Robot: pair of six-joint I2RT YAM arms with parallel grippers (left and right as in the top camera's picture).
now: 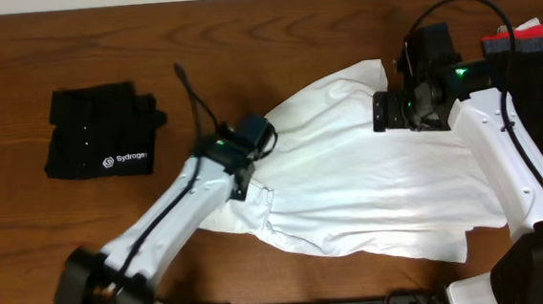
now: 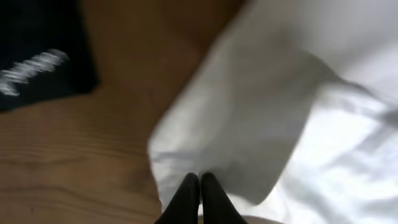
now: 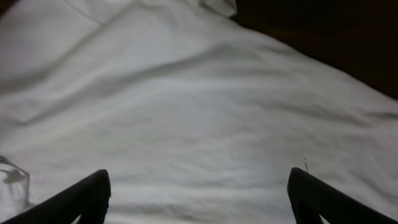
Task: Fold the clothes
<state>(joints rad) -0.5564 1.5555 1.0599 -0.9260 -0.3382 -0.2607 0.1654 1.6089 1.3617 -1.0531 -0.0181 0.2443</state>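
The white T-shirt lies spread and rumpled across the middle of the wooden table. My left gripper is at the shirt's left edge, its fingers pressed together and shut on a raised fold of the white T-shirt. My right gripper hovers low over the shirt's upper right part. In the right wrist view the right gripper is open wide, with only the white T-shirt below and nothing between the fingers.
A folded black shirt with white lettering lies at the left of the table, also in the left wrist view. A pile of dark and red clothes sits at the far right edge.
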